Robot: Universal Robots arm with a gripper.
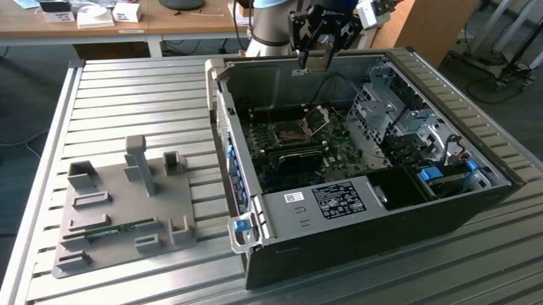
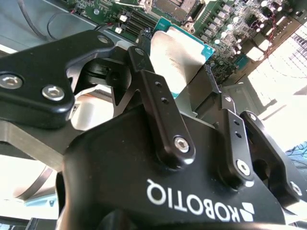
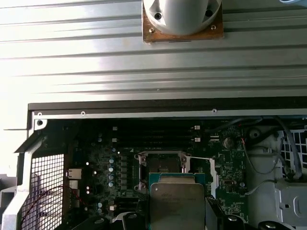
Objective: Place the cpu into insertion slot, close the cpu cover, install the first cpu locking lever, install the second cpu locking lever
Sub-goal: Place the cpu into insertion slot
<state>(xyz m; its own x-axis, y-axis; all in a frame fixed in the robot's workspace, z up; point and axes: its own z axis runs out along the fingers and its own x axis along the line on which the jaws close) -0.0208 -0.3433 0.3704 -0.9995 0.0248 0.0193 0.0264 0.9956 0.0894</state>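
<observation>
Above the case rim (image 1: 254, 59), the gripper (image 1: 315, 62) clamps the cpu (image 3: 177, 206), clear.

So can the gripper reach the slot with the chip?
Probably yes. The gripper holds the cpu above the open case, the cpu cover stands tilted up, and nothing seems to lie over the insertion slot.

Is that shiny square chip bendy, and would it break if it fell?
Probably stiff: the cpu sits flat though the gripper pinches only its edges. Likely light, being so thin. Its smooth metal top looks slippery, so a drop might hurt it.
</observation>
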